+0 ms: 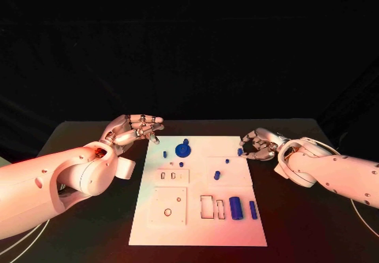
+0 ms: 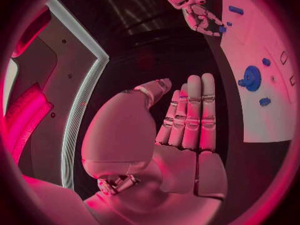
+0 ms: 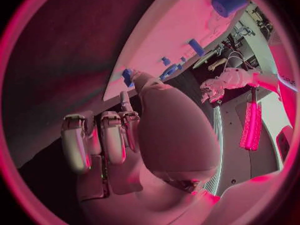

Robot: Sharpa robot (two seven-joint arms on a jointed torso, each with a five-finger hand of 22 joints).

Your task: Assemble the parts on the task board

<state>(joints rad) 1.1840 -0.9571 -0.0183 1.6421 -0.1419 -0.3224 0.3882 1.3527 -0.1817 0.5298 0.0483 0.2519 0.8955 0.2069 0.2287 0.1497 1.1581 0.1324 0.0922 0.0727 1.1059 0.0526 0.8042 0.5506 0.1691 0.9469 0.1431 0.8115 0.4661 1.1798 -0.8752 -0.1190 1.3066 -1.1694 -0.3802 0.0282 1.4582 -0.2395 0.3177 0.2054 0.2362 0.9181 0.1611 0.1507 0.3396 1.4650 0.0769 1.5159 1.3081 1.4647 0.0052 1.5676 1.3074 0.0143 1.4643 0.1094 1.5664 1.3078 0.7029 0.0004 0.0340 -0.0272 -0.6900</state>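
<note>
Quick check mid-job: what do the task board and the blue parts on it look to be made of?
Task board: looks like matte white plastic or painted sheet; flat, even surface, no glare, with cut-out slots. Blue parts, such as the cylinder and the round disc: probably moulded or printed plastic; uniform solid colour, dull sheen. Neither is certain from looks alone.

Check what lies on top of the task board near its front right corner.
On the task board, two blue cylinders lie beside empty rectangular slots. Whatever is under the cylinders is covered.

black table (image 1: 95, 230) — bears: white task board (image 1: 197, 233) — centred
</note>
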